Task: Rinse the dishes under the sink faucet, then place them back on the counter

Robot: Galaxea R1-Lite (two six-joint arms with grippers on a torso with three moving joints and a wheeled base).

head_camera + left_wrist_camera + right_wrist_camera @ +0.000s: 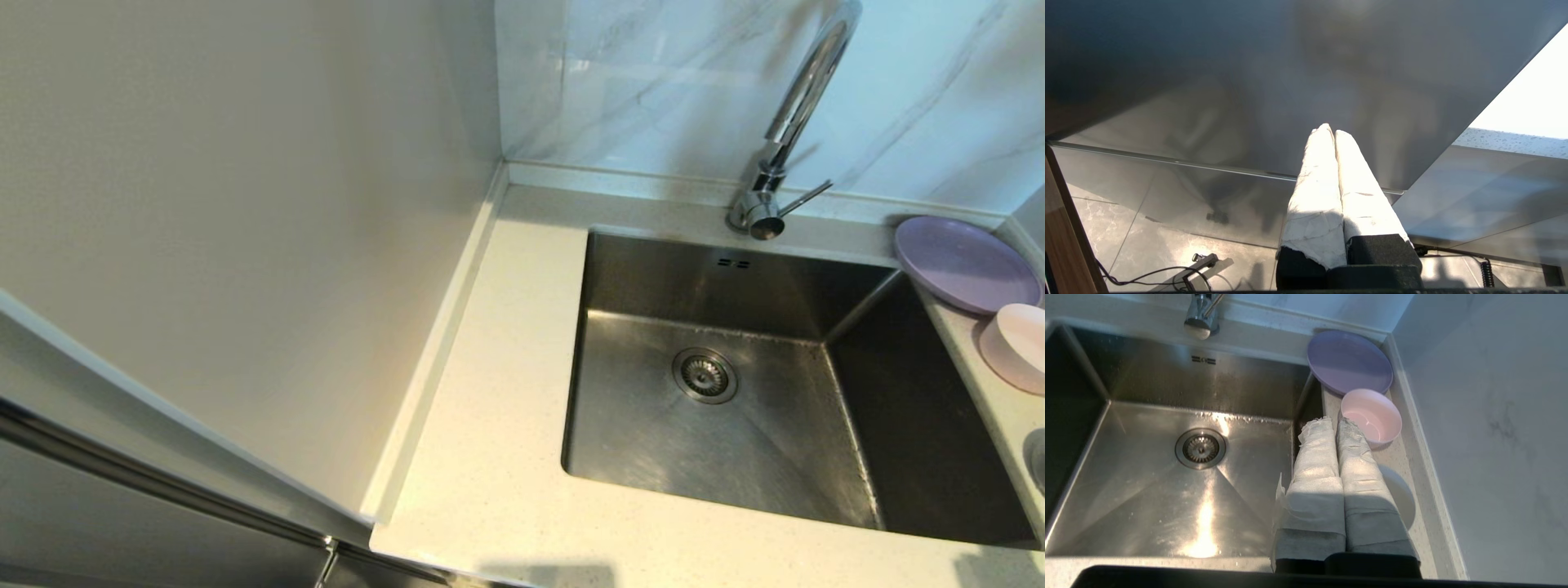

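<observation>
Right tool (1336, 420): I see it hanging above the narrow strip of worktop on the right of the basin, its two white-wrapped fingers (1316, 457) pressed together, nothing between them.
Left tool (1331, 130): parked low, away from the sink, facing a grey cabinet front; its wrapped fingers (1314, 183) are closed flat against each other and carry nothing.
Plate (963, 263): lavender, lying flat in the back right corner of the worktop (490, 425), just beside the raised back edge.
Bowl (1019, 347): pale pink, upright, on the same strip, just in front of the plate; in the right wrist view its rim seems to meet the plate's rim, though I cannot tell if they touch. My right tool's tips sit near the bowl's rim, clear of it.
White bowl (1400, 494): partly hidden under my right tool, nearer to me on the strip.
Faucet (784, 139): chrome gooseneck behind the basin, thin lever pointing to the right.
Basin (735, 433): steel, round drain strainer (704, 375) in the floor, droplets along the back wall.
</observation>
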